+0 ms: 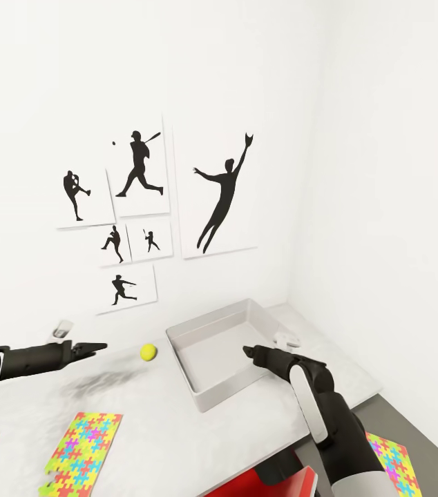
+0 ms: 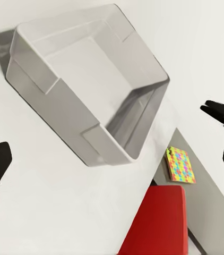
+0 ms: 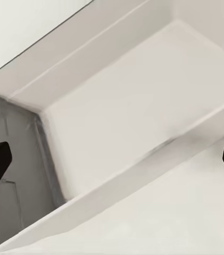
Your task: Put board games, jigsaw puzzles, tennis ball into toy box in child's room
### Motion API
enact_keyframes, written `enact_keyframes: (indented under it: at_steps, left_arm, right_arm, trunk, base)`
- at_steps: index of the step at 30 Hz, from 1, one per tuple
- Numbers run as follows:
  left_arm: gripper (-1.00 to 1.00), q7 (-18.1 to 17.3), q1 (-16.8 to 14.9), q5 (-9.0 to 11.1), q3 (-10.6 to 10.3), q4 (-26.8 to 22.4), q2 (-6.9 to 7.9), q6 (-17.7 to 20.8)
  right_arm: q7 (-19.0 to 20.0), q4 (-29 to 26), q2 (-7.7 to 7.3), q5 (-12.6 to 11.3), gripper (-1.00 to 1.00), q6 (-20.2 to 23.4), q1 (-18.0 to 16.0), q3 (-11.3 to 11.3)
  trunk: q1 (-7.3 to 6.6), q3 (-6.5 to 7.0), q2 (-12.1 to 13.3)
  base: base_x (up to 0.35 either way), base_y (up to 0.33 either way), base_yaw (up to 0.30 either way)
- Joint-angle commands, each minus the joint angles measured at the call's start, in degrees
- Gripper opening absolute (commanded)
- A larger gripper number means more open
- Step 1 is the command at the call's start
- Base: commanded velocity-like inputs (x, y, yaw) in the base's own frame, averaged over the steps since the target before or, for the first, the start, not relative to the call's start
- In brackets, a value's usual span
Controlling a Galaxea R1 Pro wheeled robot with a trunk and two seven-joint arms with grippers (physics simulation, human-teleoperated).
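Toy box [image 1: 229,352] sits on the counter [image 1: 143,414] near the corner of the room, open side up, nothing inside that I can see. Tennis ball [image 1: 148,352] rests on the counter just beside the box's left wall, apart from it.

Left hand [image 1: 98,347] hovers over the counter left of the ball, tips pointing at it, not touching; from the head view its fingers look drawn together, though in the left wrist view the dark tips sit far out at the picture's edges, so I cannot tell its state. Right hand [image 1: 249,352] hangs above the box's near right rim, holding nothing; the right wrist view puts its fingertips wide apart, so released.

One jigsaw puzzle [image 1: 84,445] lies flat near the counter's front edge. A second puzzle [image 1: 392,459] lies lower, off to the right.

Judgement on handling:
- Ball: light, round, fuzzy, will roll if nudged. Pinch across its middle.
- Puzzles: thin, stiff, flush with the surface; likely need sliding to an edge to grip.
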Motion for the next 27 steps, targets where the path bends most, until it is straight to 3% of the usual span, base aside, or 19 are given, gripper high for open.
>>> enact_keyframes:
  at_steps: [1,6,11,14,17,20,23,27]
  left_arm:
    - [1.0,-0.18,-0.02,0.03,0.04,0.01,-0.07,0.28]
    - [1.0,0.19,-0.07,0.0,0.07,0.06,-0.76,-0.48]
    - [1.0,3.36,-0.56,-0.06,-0.01,-0.28,-3.82,-0.1]
    - [1.0,9.09,-3.49,-0.38,-0.07,-0.45,-6.98,0.92]
    - [1.0,20.7,-8.38,-0.69,-0.09,0.02,-11.43,1.68]
    - [1.0,27.11,-10.4,-0.69,-0.1,0.35,-13.87,2.11]
    - [1.0,36.11,-13.78,-0.65,-0.05,1.2,-17.38,2.77]
    - [1.0,43.19,-16.69,-0.63,-0.03,4.48,-20.75,2.9]
  right_arm:
    - [-0.49,-0.47,0.07,-0.62,1.0,0.27,-0.02,0.05]
    - [-0.63,-2.63,0.51,-0.91,1.0,2.1,-0.02,0.25]
    - [-0.88,-2.79,1.73,-0.79,1.0,3.71,-0.13,0.78]
    - [-2.31,-2.77,2.89,-0.56,1.0,5.03,-1.05,1.04]
    - [-7.04,-2.69,3.11,-0.95,1.0,8.92,-4.72,1.12]
    - [-9.8,-2.64,3.11,-1.12,1.0,10.55,-7.01,1.11]
    - [-13.45,-2.46,3.11,-1.21,1.0,12.13,-10.43,1.1]
    - [-16.64,-1.16,3.11,-1.27,1.0,13.53,-13.44,1.05]
  trunk:
    - [0.02,-0.03,-0.04]
    - [0.02,-0.03,-0.04]
    - [0.02,-0.03,-0.04]
    - [0.02,-0.03,-0.04]
    - [0.02,-0.03,-0.04]
    - [0.02,-0.03,-0.04]
    - [0.02,-0.03,-0.04]
    - [0.02,-0.03,-0.04]
  base:
    - [0.0,0.0,0.0]
    - [0.0,0.0,0.0]
    - [0.0,0.0,0.0]
    - [0.0,0.0,0.0]
    - [0.0,0.0,0.0]
    - [0.0,0.0,0.0]
    - [0.0,0.0,0.0]
    - [0.0,0.0,0.0]
